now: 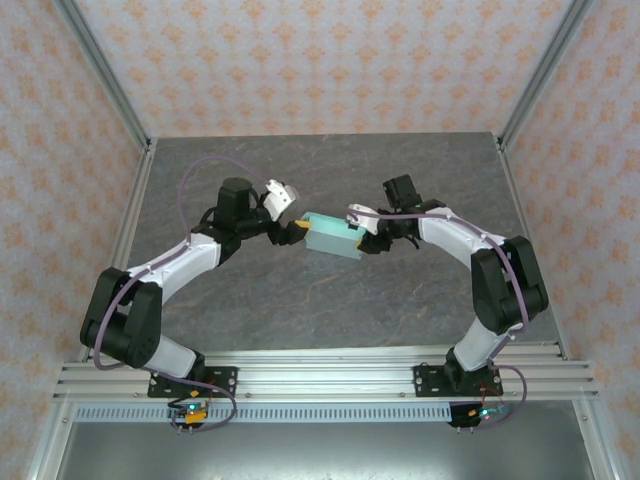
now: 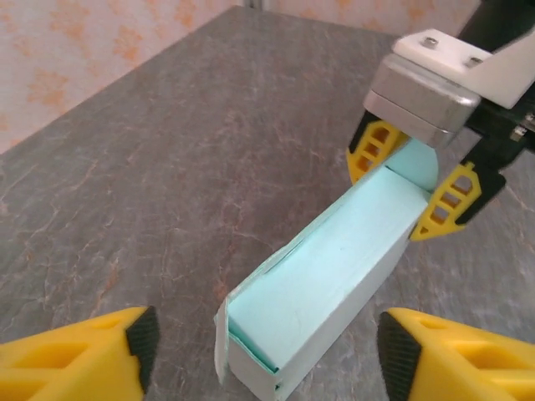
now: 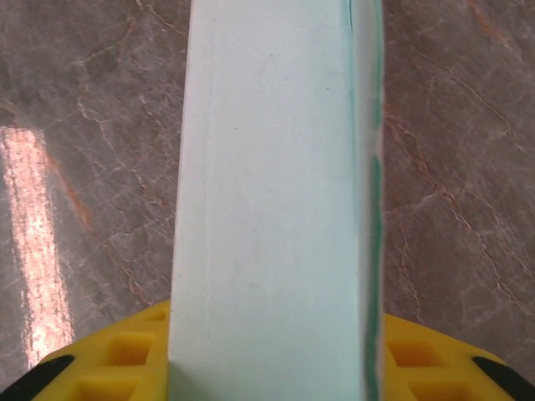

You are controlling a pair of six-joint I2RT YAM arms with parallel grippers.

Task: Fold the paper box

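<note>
The paper box (image 1: 332, 236) is pale mint-green card folded into a long rectangular shape, held above the table's middle. My right gripper (image 1: 362, 236) is shut on its right end; in the left wrist view its yellow fingers (image 2: 374, 149) clamp the far end of the paper box (image 2: 326, 276). In the right wrist view the paper box (image 3: 272, 200) rises straight up between the yellow fingers (image 3: 125, 351). My left gripper (image 1: 296, 229) stands open just off the near end, its fingertips (image 2: 142, 338) wide to either side. The near end flap stands slightly ajar.
The grey marbled table (image 1: 300, 300) lies below, bounded by aluminium frame rails (image 1: 320, 375) at the near edge and patterned walls (image 1: 330, 60) behind and at the sides.
</note>
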